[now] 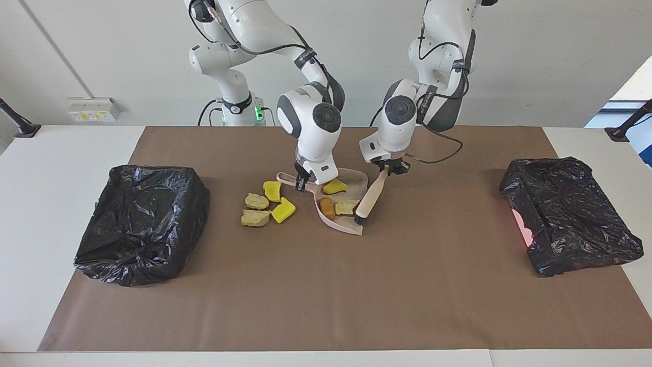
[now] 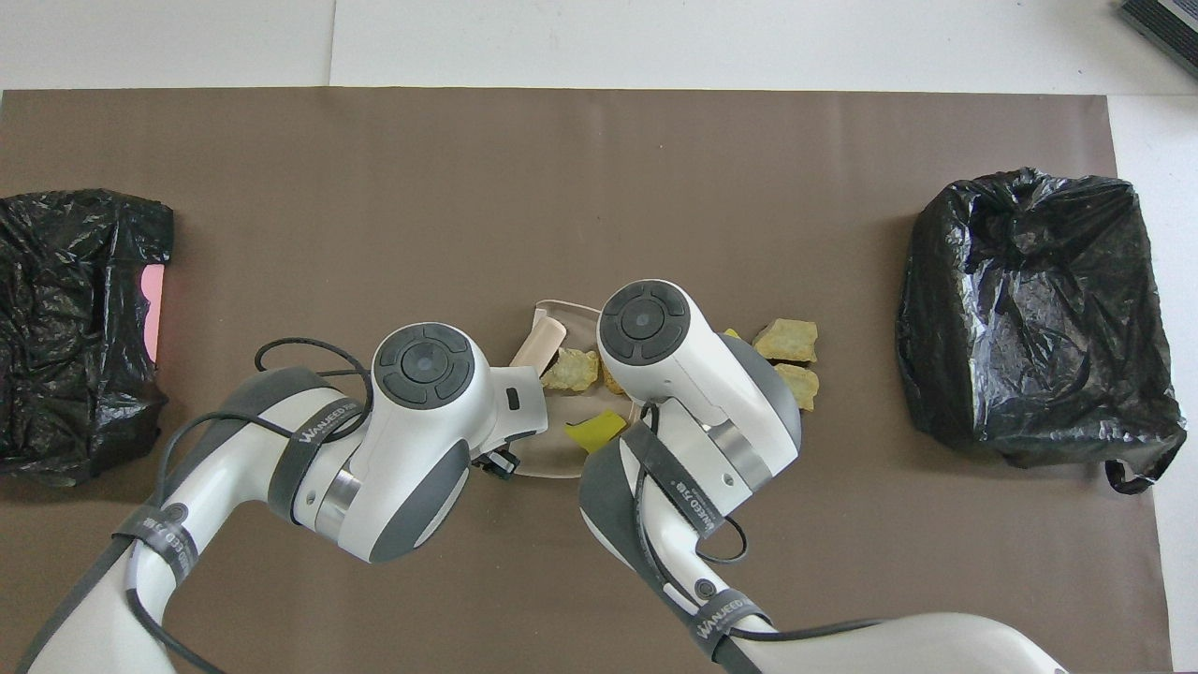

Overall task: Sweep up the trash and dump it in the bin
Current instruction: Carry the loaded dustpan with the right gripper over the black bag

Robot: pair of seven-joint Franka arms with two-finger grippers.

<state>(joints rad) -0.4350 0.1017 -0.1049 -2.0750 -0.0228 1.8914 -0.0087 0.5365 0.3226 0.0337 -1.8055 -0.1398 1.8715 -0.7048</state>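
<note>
The pale pink dustpan [image 1: 359, 180] lies mid-mat, and my right gripper [image 1: 301, 182] is shut on its handle. In the pan lie a yellow sponge chunk [image 1: 333, 187], a brown lump [image 1: 326, 208] and a tan foam lump [image 1: 346, 206] [image 2: 573, 370]. My left gripper [image 1: 389, 169] is shut on the brush [image 1: 371, 196], whose bristles [image 1: 359, 220] rest at the pan's open edge beside the foam lump. Several more trash scraps, yellow [image 1: 283, 210] and tan [image 1: 254, 218], lie on the mat beside the pan, toward the right arm's end.
A bin lined with a black bag [image 1: 142, 221] stands at the right arm's end of the brown mat. Another black-bagged bin [image 1: 568, 214], with pink showing at its side, stands at the left arm's end.
</note>
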